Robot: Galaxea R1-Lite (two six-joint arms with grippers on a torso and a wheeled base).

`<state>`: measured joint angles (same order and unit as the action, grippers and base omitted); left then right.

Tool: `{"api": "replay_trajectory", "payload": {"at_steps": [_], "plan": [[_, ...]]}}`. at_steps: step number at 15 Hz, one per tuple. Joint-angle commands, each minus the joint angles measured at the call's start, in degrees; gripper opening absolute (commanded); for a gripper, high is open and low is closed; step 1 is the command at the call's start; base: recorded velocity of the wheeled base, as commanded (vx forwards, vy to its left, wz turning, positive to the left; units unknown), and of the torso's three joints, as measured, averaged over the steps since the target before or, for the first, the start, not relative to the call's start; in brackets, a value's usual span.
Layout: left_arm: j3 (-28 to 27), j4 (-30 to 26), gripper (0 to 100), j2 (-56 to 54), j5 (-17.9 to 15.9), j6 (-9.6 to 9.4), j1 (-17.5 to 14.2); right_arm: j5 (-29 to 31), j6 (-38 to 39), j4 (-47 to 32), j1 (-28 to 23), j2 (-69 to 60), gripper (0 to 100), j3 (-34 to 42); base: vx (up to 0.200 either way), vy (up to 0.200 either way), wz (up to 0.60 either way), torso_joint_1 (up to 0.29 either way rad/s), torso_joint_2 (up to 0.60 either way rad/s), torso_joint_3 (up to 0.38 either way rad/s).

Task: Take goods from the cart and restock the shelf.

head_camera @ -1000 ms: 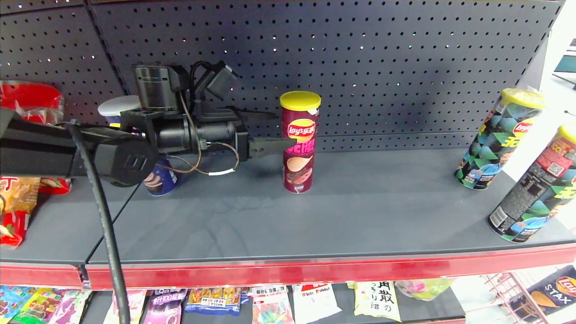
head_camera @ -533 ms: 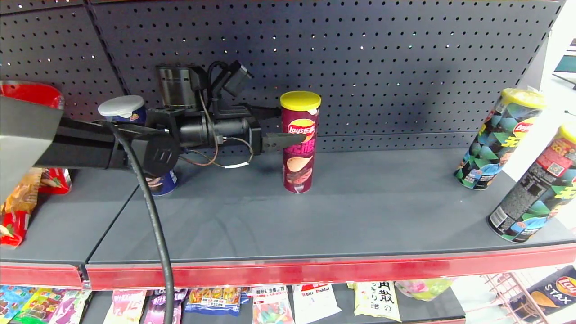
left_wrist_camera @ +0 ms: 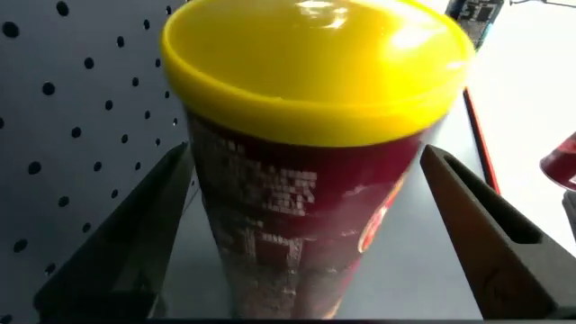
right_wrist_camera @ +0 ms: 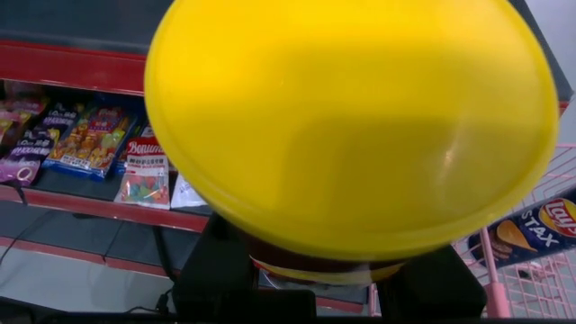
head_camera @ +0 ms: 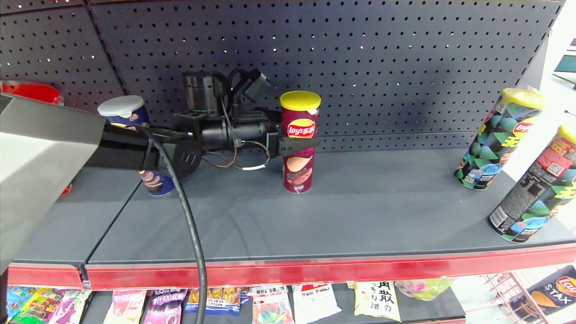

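Fingers of left tool straddle maroon can, apart; right tool clamps second can.

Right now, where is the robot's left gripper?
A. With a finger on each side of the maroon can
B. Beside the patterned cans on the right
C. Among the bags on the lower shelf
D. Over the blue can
A: the left gripper has one finger on each side of the maroon can, which stands upright on the shelf.
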<state>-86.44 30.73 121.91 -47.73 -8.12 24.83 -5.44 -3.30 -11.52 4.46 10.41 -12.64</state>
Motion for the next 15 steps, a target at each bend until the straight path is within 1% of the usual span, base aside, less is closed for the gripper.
{"api": "replay_trajectory", "payload": {"at_steps": [1,2,10,11,12,14,15], "plan": [[-0.6,0.0,100,0.6,0.0,0.03,0.0,0.0,0.1,0.0,0.0,0.0,0,0.0,0.000,0.000,0.00,0.000,0.00,0.000],[-0.7,-0.1,0,0.6,0.0,0.12,0.1,0.0,0.1,0.0,0.0,0.0,0,0.0,0.000,0.000,0.00,0.000,0.00,0.000],[-0.3,0.1,0,0.0,-1.3,0.21,0.7,0.0,0.1,0.0,0.0,0.0,0,0.0,0.000,0.000,0.00,0.000,0.00,0.000],[1.8,0.0,0,-2.4,-2.3,0.38,0.7,0.0,0.1,0.0,0.0,0.0,0,0.0,0.000,0.000,0.00,0.000,0.00,0.000],[3.7,0.0,0,-4.0,-2.3,0.47,0.7,0.0,0.1,0.0,0.0,0.0,0,0.0,0.000,0.000,0.00,0.000,0.00,0.000],[11.8,0.0,0,-10.3,-2.3,1.00,1.5,-0.1,0.1,0.0,0.0,0.1,0,-0.1,0.000,0.000,0.00,0.000,0.00,0.000],[15.8,0.1,0,-13.3,-2.2,1.62,2.7,-0.2,0.1,0.0,0.0,0.1,0,-0.1,0.000,0.000,0.00,0.000,0.00,0.000]]}}
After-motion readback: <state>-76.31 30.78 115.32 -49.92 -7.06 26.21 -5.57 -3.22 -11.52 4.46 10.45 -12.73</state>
